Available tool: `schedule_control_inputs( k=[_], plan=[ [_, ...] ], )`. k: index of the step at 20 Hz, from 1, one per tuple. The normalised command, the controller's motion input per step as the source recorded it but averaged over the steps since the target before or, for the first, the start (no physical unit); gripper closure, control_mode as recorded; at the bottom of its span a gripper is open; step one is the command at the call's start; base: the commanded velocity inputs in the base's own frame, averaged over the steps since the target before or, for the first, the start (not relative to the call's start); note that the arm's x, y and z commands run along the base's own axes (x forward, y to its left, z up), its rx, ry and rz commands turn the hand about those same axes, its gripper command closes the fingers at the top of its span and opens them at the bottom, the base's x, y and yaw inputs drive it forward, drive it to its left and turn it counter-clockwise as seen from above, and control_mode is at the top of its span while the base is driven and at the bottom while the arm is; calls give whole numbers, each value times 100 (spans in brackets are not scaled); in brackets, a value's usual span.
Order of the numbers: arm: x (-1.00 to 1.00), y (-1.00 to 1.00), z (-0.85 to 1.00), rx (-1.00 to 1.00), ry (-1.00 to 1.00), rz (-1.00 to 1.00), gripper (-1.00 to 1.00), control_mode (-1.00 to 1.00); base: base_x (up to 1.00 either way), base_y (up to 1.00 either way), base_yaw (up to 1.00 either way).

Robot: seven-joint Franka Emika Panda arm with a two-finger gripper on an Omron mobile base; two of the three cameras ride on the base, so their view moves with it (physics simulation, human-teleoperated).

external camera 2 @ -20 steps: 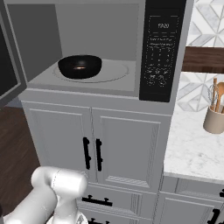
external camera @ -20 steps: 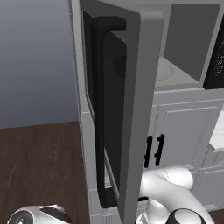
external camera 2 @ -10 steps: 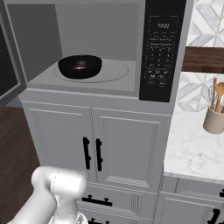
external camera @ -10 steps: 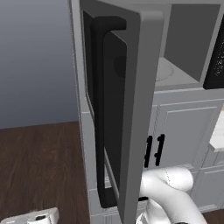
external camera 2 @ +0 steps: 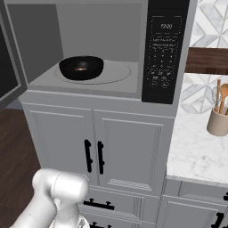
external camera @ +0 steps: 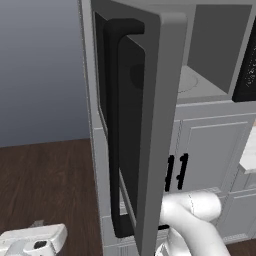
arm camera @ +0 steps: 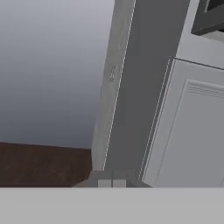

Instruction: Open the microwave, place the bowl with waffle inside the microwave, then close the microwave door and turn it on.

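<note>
The microwave (external camera 2: 102,31) stands open, with its black control panel (external camera 2: 164,49) on the right. A black bowl (external camera 2: 81,67) sits on the round turntable (external camera 2: 116,73); something small and brownish glints inside it. The microwave door (external camera: 155,125) swings far out to the left, and its long black bar handle (external camera: 114,130) faces me. My white hand (external camera: 34,239) hangs low at the lower left, well below and to the left of the door. In the hand view my gripper (arm camera: 112,183) looks shut and holds nothing, facing a grey cabinet side.
Grey panelled cabinets with black handles (external camera 2: 93,156) stand under the microwave. A marble counter (external camera 2: 200,147) with a utensil holder (external camera 2: 218,121) lies to the right. Dark wood floor (external camera: 45,180) and a grey wall (external camera: 40,65) are to the left of the door.
My hand has turned and shifted slightly, low at the left of the left base view. The door and the bowl have not moved.
</note>
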Motion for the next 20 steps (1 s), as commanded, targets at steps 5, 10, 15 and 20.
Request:
schedule_control_inputs(
  k=[5,10,15,20],
  plan=[
    [-2,-24,55,-26,-17,-41,100,-100,0,0,0],
    [-38,-7,60,-12,-21,-45,100,-100,0,0,0],
    [-62,0,66,-1,-27,-34,100,-100,0,0,0],
    [-10,-9,90,0,-22,-25,100,-100,0,0,0]
  ],
)
